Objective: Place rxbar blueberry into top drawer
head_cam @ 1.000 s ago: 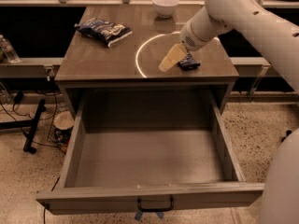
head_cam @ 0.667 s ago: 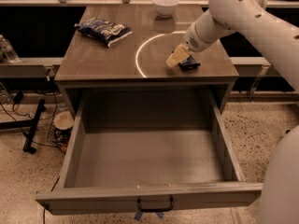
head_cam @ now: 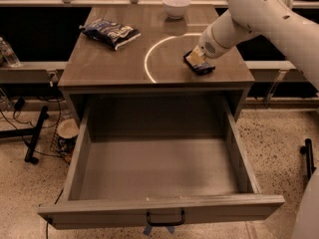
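Observation:
The rxbar blueberry [head_cam: 203, 67] is a small dark navy wrapper lying flat on the right part of the grey cabinet top [head_cam: 109, 63]. My gripper [head_cam: 196, 57] is low over the bar's upper left part and covers some of it. The white arm reaches in from the upper right. The top drawer [head_cam: 159, 210] is pulled wide open below the cabinet top. Its inside is empty, and its small black handle [head_cam: 165, 219] is centred on the front panel.
A crinkled blue-and-white snack bag [head_cam: 111, 32] lies at the back left of the top. A white bowl [head_cam: 176, 6] stands at the back centre. A bright ring of light [head_cam: 149, 59] marks the top. Cables and a stand leg [head_cam: 35, 138] are on the floor at left.
My gripper has barely moved and still sits over the rxbar. The bar, the bag and the drawer have stayed in place.

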`<state>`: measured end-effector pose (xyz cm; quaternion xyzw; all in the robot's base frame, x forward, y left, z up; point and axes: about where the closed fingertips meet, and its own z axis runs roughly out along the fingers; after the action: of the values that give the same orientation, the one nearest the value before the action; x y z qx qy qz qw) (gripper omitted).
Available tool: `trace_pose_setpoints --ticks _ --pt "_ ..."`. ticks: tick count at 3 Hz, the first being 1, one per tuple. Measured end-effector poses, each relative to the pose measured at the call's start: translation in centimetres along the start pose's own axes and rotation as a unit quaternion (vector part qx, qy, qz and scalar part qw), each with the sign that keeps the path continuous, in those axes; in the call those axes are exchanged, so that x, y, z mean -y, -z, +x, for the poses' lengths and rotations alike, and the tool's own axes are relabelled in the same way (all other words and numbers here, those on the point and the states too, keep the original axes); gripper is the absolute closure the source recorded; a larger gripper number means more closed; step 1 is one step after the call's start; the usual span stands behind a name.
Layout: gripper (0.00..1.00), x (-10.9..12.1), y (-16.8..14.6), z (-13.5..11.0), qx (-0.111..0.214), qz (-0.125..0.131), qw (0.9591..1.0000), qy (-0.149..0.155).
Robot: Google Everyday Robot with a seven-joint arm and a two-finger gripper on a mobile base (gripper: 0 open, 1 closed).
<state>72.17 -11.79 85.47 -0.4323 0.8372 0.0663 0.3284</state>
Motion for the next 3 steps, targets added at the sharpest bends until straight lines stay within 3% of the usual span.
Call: trace_pose_setpoints --ticks 1,2,3 --pt "0.97 -2.7 1.9 -0.9 0.002 -0.031 0.9991 0.029" --pt "0.67 -2.9 1.4 -0.7 0.006 -0.033 0.9992 0.023" --pt "0.43 -3.9 0.4 0.0 0.025 -0.05 0.9984 0.003"
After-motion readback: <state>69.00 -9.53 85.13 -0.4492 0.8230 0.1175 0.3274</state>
